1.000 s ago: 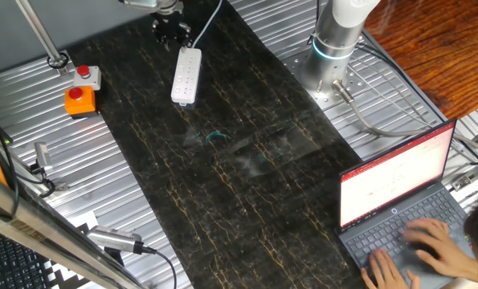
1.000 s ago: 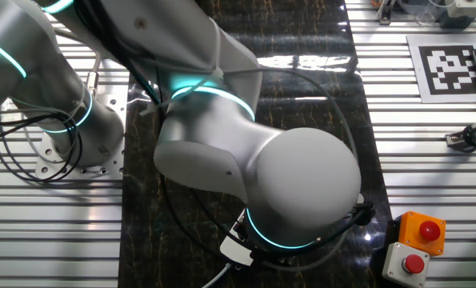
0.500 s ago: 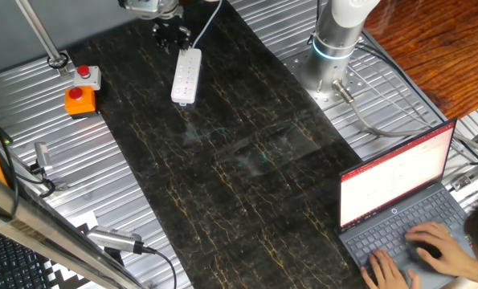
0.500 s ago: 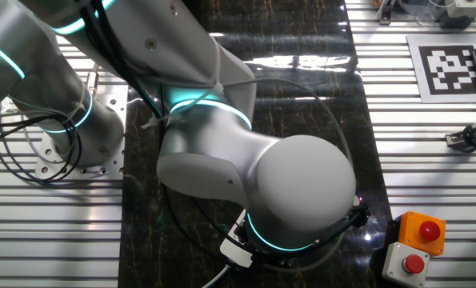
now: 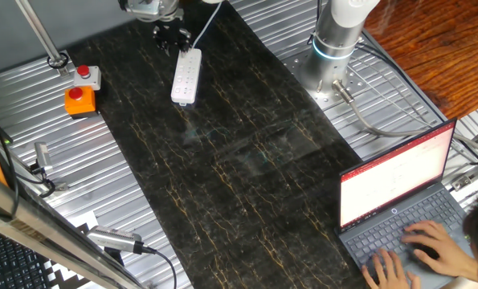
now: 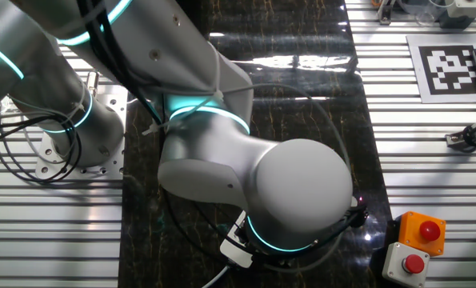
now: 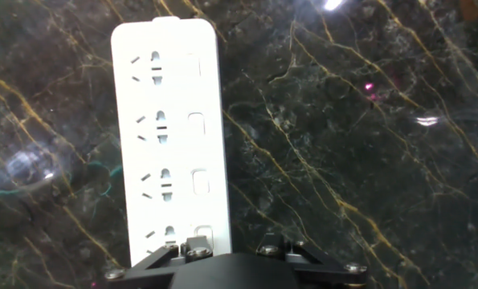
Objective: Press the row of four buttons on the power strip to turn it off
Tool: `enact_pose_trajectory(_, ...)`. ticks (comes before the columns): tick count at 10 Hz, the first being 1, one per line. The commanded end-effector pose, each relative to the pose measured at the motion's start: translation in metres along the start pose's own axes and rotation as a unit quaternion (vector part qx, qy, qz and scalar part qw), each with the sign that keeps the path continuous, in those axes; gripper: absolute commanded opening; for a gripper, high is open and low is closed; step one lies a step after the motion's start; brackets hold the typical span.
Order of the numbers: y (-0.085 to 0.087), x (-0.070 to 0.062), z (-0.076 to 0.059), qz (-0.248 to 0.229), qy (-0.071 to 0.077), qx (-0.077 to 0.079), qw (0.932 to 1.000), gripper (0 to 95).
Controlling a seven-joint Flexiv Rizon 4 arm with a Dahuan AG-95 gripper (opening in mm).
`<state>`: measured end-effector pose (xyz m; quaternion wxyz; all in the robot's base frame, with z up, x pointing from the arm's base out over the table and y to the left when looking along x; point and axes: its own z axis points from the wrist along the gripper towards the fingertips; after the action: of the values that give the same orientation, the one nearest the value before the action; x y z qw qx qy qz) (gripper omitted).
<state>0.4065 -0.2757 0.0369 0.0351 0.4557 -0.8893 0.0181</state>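
Our hand (image 5: 173, 35) hangs over the slim white plastic power strip's (image 7: 170, 136) cord end.
Strip's long axis runs along the dark marbled desk (image 5: 239, 160); four pale buttons (image 7: 197, 152) line one edge; our fingers are partly open, holding nothing.

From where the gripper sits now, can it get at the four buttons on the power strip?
Probably yes. The gripper hangs at the power strip's cord end, the buttons face up uncovered, and nothing lies between them.

Grey arm (image 6: 246, 176), teal rings, black screwed hand (image 7: 234, 269)
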Motion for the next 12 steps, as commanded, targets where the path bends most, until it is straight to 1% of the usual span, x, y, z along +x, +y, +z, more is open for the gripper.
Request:
enact_pose_trajectory(1,0.0,-0.001,0.002,-0.001,-0.001,0.002,1.0,38.0)
enact_pose_trajectory(5,-0.001,-0.002,0.004,-0.001,-0.001,0.003,1.0,38.0)
enact_pose_trajectory(8,-0.003,-0.003,0.004,-0.003,-0.001,0.0,1.0,38.0)
enact_pose_trajectory(9,-0.004,-0.003,0.001,-0.003,0.0,0.0,1.0,38.0)
enact_pose_trajectory(10,-0.004,-0.003,-0.005,-0.002,-0.002,-0.002,1.0,38.0)
enact_pose_trajectory(12,-0.006,-0.007,-0.012,-0.007,-0.003,-0.001,1.0,38.0)
